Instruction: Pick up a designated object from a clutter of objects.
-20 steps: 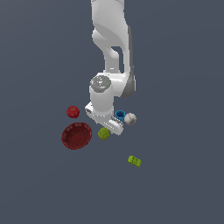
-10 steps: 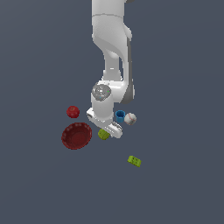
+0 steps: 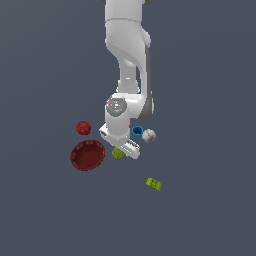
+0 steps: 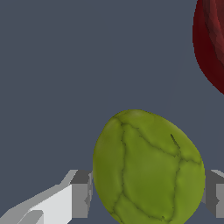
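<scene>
The designated object, an olive yellow-green ball with panel seams, fills the lower part of the wrist view. It sits between my two grey fingertips [image 4: 81,192], which meet its sides. In the exterior view the ball [image 3: 118,153] lies on the floor just beside the dark red ribbed bowl [image 3: 88,155], with my gripper [image 3: 127,150] down around it. The gripper is shut on the ball, low at floor level. The rest of the clutter lies around it: a red ball [image 3: 83,127], a blue cup [image 3: 137,133], a white baseball [image 3: 149,135] and a green brick [image 3: 153,184].
The bowl's rim [image 4: 210,48] shows close to the yellow-green ball in the wrist view. The cup and baseball stand just behind the gripper on the exterior view's right. The arm's white links [image 3: 127,60] rise above the clutter. The floor is plain dark grey.
The arm has lowered the gripper onto the yellow-green ball, most of it in the first half second. The objects have not moved.
</scene>
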You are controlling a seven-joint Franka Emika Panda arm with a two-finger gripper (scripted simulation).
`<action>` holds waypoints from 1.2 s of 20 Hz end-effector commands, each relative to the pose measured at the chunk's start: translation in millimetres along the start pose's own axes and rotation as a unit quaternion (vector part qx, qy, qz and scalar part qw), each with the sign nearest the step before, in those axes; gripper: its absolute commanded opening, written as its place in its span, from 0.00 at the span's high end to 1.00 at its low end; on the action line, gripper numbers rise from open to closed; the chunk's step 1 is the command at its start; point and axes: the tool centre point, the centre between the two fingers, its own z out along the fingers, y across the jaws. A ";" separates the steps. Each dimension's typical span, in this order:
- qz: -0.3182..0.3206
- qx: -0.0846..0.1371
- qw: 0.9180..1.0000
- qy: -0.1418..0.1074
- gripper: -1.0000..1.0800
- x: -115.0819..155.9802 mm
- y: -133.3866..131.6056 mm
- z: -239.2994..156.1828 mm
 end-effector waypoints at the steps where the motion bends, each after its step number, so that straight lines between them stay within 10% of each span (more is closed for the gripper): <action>1: 0.000 0.000 1.000 0.000 1.00 0.3 0.7 0.9; 24: 0.000 0.000 1.000 0.000 1.00 5.4 -6.9 -109.0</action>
